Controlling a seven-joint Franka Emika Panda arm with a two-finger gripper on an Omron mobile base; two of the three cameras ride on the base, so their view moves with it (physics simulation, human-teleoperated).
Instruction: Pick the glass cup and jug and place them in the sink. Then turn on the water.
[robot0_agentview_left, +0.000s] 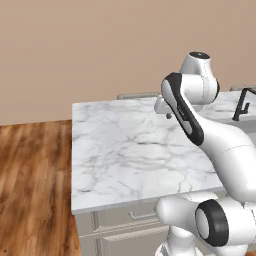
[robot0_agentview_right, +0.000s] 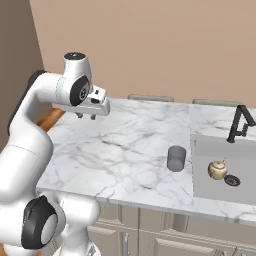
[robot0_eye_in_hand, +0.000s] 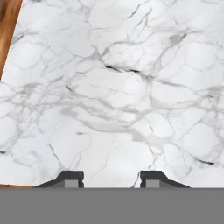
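My gripper (robot0_agentview_right: 86, 117) hangs above the marble counter (robot0_eye_in_hand: 122, 87), jaws spread wide and holding nothing. The glass cup (robot0_agentview_right: 176, 158) stands upright on the counter well off to my right, just beside the sink (robot0_agentview_right: 220, 192). A small golden teapot (robot0_agentview_right: 217, 170) sits inside the basin.

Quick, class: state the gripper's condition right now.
Gripper: open, holding nothing, above bare marble counter.

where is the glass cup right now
In the right base view the glass cup stands upright on the marble counter, just left of the sink, where a small golden teapot sits beside the drain.
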